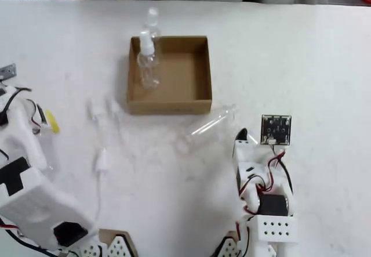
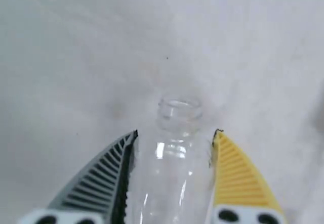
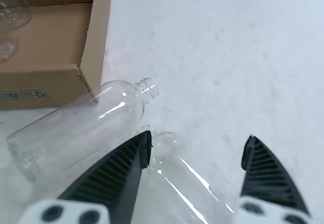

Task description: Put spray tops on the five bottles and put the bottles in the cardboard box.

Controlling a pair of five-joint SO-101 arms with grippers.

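At the left of the white counter (image 1: 324,65), left jaws clamp a clear uncapped plastic bottle (image 2: 174,158), right jaws gape wide; steady the neck before capping.

No legible text, only unreadable printed marks (image 3: 23,94) on the cardboard box (image 3: 55,82) wall.

Brown cardboard box (image 1: 168,103), clear bottle (image 2: 174,153), white table (image 1: 290,54)

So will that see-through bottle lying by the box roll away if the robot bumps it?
Probably. The lying bottle is round and rests on its side on the table, so a sideways nudge would likely roll it. It looks empty, so it is probably light. Its shiny clear wall might slip in the right gripper.
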